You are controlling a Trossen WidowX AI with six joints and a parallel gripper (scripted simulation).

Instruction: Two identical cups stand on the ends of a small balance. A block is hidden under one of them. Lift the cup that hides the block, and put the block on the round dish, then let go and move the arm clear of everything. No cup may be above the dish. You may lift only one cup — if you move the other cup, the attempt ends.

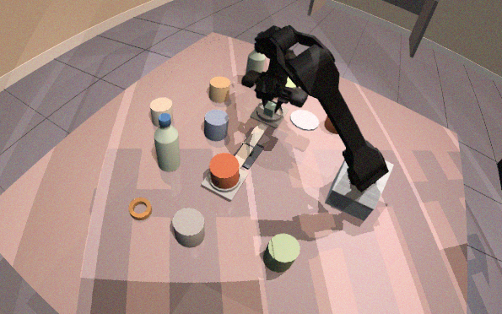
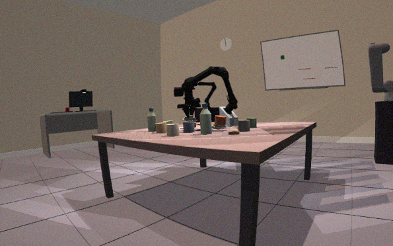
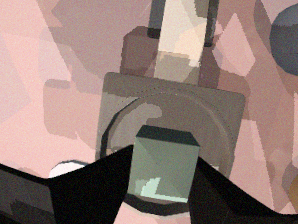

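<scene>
My gripper [image 1: 271,105] [image 3: 162,157] is shut on the pale green block [image 1: 270,110] [image 3: 163,172]. The block is at the far end of the balance [image 1: 259,132] [image 3: 112,86], within the outline of its round pan; whether it touches the pan I cannot tell. No cup stands on that end. An orange-red cup [image 1: 224,169] [image 2: 220,120] stands upright on the near end. The other orange-red cup [image 1: 331,125] is on the table beyond the dish, partly hidden behind the arm. The white round dish [image 1: 304,120] [image 3: 66,169] lies beside the far end, with nothing on it.
A blue cylinder [image 1: 216,125] [image 3: 286,41] and a bottle [image 1: 168,148] [image 2: 206,123] stand left of the balance. A second bottle [image 1: 256,64] [image 2: 151,122] and a light green cylinder [image 1: 290,82] are behind the gripper. Other cylinders and an orange ring [image 1: 140,217] are farther off.
</scene>
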